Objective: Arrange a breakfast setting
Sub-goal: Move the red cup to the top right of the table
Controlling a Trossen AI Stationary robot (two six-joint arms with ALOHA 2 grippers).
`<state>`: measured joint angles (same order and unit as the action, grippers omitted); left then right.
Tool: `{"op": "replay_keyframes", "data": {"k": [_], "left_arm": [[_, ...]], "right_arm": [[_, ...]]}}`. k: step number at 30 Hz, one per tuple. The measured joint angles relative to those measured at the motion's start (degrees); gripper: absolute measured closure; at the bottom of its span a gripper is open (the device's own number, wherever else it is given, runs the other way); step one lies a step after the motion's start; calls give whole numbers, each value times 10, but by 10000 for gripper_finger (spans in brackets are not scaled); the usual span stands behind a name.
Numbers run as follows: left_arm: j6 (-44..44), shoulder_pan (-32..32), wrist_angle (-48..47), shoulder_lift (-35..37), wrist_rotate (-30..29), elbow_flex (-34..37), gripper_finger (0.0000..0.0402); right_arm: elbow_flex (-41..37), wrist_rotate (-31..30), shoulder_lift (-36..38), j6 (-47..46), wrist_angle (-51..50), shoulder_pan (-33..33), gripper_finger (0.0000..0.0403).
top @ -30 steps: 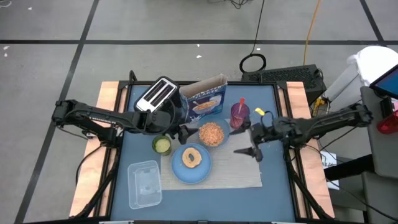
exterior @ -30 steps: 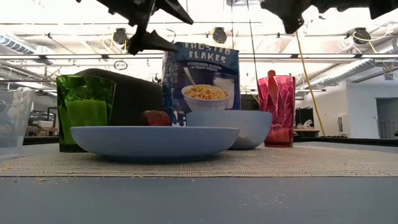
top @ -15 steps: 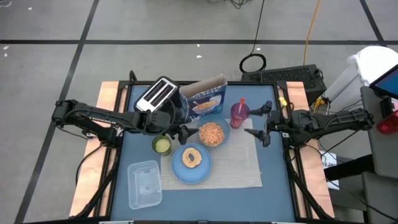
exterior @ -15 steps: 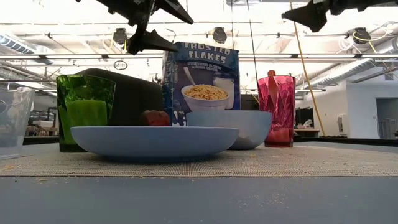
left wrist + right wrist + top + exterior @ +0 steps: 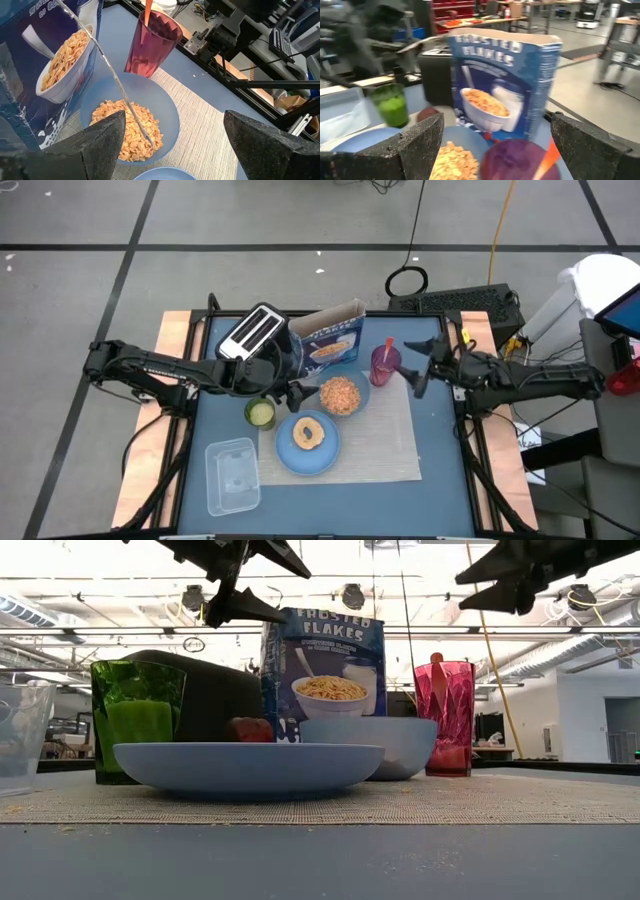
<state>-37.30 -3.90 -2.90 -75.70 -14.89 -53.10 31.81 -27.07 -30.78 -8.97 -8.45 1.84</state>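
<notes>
On the beige placemat (image 5: 385,442) rests the light-blue plate (image 5: 300,455), with a small dark-red fruit (image 5: 250,729) showing over its rim. Behind it sits the blue bowl (image 5: 341,394), filled with flakes (image 5: 127,130). The blue cereal box (image 5: 330,340) stands upright at the back. The purple cup (image 5: 385,363) holds the spoon, whose orange handle (image 5: 148,6) sticks up out of it. My left gripper (image 5: 297,393) hovers open beside the bowl. My right gripper (image 5: 415,370) hangs open in the air just right of the cup, pointing almost level toward it.
A dark toaster (image 5: 252,332) stands at the back left, a green cup (image 5: 260,413) left of the plate, and a clear plastic box (image 5: 232,475) at the front left. Bare mat lies right of the plate.
My right gripper has moved from over the mat toward the table's back, staying at about the same height and tipping from pointing steeply down to almost level. Its fingers have stayed open. Nothing on the table has moved.
</notes>
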Motion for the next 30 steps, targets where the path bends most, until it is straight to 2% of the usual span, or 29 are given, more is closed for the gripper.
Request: {"op": "replay_keyframes", "data": {"k": [8,13,16,22,27,30], "left_arm": [[0,0,0,0,0,0,59],[0,0,0,0,0,0,59],[0,0,0,0,0,0,59],[0,0,0,0,0,0,59],[0,0,0,0,0,0,59],[0,0,0,0,0,0,59]], "right_arm": [[0,9,-27,-9,0,-90,50],[0,93,-61,-9,0,-143,51],[0,108,-84,-9,-1,-169,51],[0,111,-107,-28,-13,-200,51],[0,173,-107,-34,-45,-213,51],[0,182,-107,-41,-66,-220,51]]}}
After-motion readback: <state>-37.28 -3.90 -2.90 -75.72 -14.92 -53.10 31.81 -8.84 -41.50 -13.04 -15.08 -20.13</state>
